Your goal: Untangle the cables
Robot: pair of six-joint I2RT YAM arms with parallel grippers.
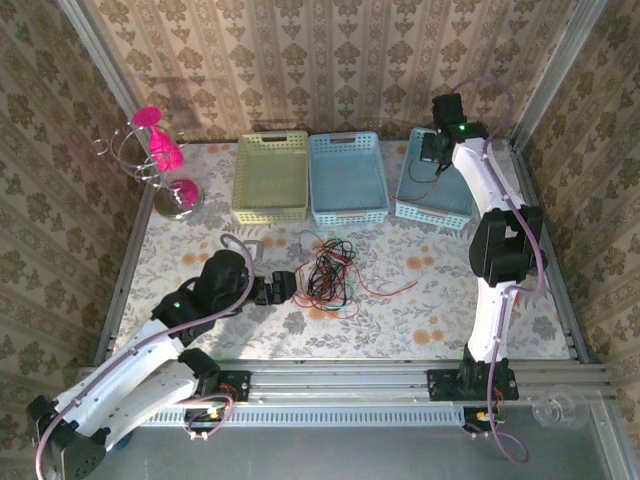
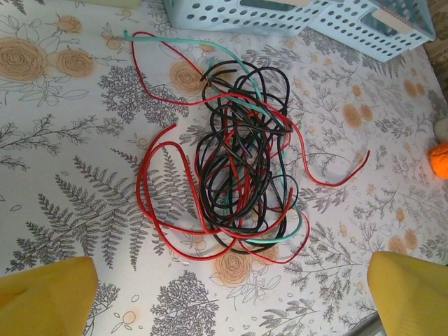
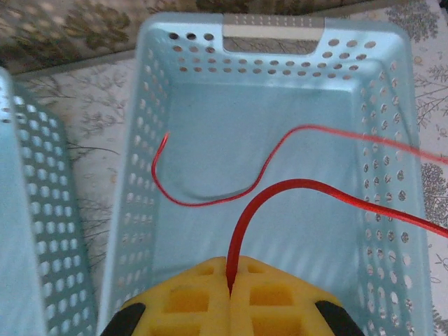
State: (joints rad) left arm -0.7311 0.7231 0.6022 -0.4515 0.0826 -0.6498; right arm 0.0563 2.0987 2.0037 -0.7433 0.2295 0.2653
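The cables (image 1: 328, 275) lie in a loose tangle of red, black and teal-green wires on the flowered table. In the left wrist view the tangle (image 2: 241, 157) sits just ahead of my fingers. My left gripper (image 1: 285, 288) hovers over the table at the tangle's left side, and its yellow fingers (image 2: 45, 297) stand wide apart with nothing between them. My right gripper (image 1: 437, 150) hovers over the right blue basket (image 3: 161, 84), shut (image 3: 229, 276) on a red cable (image 3: 280, 189). That cable arcs off to the right, and its loose end curls on the basket floor.
Three baskets line the back: a yellow-green one (image 1: 270, 178), a blue one (image 1: 348, 178) and the right blue one (image 1: 436, 185). A silver wire stand (image 1: 165, 160) with pink glasses is at the back left. An orange object (image 2: 439, 159) lies right of the tangle.
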